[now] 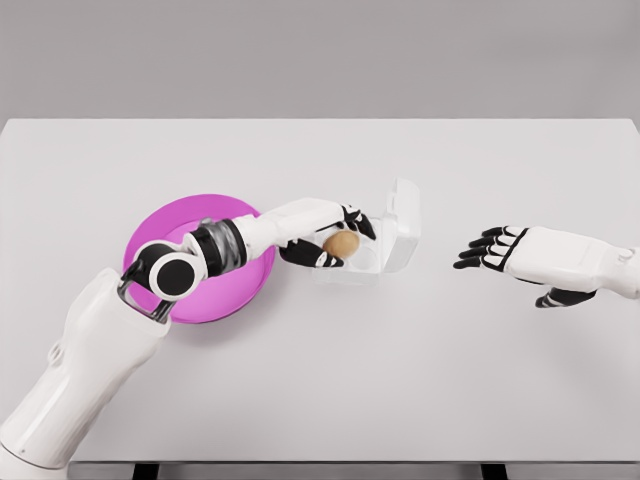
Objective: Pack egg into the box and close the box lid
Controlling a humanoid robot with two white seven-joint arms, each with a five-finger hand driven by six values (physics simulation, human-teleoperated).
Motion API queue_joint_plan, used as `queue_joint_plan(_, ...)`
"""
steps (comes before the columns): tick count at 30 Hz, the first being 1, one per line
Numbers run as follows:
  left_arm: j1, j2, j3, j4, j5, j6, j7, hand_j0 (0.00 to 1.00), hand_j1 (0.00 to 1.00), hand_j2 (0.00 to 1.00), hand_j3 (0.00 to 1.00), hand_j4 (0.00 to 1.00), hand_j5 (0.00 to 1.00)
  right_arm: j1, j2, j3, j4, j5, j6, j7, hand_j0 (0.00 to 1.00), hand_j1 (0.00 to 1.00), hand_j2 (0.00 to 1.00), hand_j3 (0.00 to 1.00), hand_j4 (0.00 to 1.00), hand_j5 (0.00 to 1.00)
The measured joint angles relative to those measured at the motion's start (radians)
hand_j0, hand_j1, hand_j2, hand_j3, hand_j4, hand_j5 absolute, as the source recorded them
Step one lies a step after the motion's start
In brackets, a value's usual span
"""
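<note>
Left hand (325, 240) clenched around brown egg (341, 244), held just over open white box (385, 255) for lowering in. Lid (404, 212) upright, clear of the way. Right hand (498, 248) released, hovering above bench (400, 380), likely for lid.

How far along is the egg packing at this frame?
Done: the egg is off the purple plate and gripped in the left hand. In hand: that hand holds it at the open white box, whose lid stands upright. Whether the egg has touched down inside is unclear. Left: release it and close the lid. The right hand hovers open to the box's right.
</note>
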Motion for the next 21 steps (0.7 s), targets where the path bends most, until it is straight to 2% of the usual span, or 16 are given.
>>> queue_joint_plan(7, 0.002, 0.004, 0.0, -0.004, 0.001, 0.0, 0.0, 0.76, 0.76, 0.76, 0.76, 0.76, 0.76, 0.002, -0.001, -0.002, -0.008, 0.0, 0.0, 0.0, 1.0, 1.0, 1.0, 1.0, 1.0, 1.0)
queue_joint_plan(10, 0.002, 0.012, 0.006, -0.031, 0.009, 0.0, 0.0, 0.98, 0.98, 0.98, 0.98, 0.98, 0.98, -0.015, -0.001, -0.004, -0.008, -0.002, 0.0, 0.0, 1.0, 1.0, 1.0, 1.0, 1.0, 1.0)
queue_joint_plan(12, 0.003, 0.039, 0.016, -0.063, 0.032, 0.0, 0.0, 1.0, 1.0, 1.0, 1.0, 1.0, 1.0, -0.037, 0.0, -0.005, 0.001, -0.004, 0.0, 0.0, 1.0, 1.0, 1.0, 1.0, 1.0, 1.0)
queue_joint_plan(15, 0.006, 0.118, 0.051, -0.107, 0.116, -0.002, 0.0, 1.0, 1.0, 1.0, 1.0, 1.0, 1.0, -0.09, 0.003, -0.001, 0.05, -0.003, 0.001, 0.0, 1.0, 1.0, 1.0, 1.0, 1.0, 1.0)
queue_joint_plan(17, 0.006, 0.187, 0.092, -0.132, 0.186, -0.054, 0.0, 1.0, 1.0, 1.0, 1.0, 1.0, 1.0, -0.132, 0.024, 0.015, 0.098, 0.003, 0.001, 0.0, 1.0, 1.0, 1.0, 1.0, 1.0, 1.0)
queue_joint_plan(19, 0.018, 0.29, 0.133, -0.147, 0.296, -0.241, 0.0, 1.0, 1.0, 1.0, 1.0, 1.0, 1.0, -0.156, 0.051, 0.053, 0.136, 0.018, 0.001, 0.0, 1.0, 1.0, 1.0, 1.0, 1.0, 1.0)
queue_joint_plan(21, 0.077, 0.398, 0.178, -0.151, 0.423, -0.391, 0.0, 1.0, 1.0, 1.0, 1.0, 1.0, 1.0, -0.158, 0.074, 0.079, 0.153, 0.029, 0.0, 0.0, 1.0, 1.0, 1.0, 1.0, 1.0, 1.0)
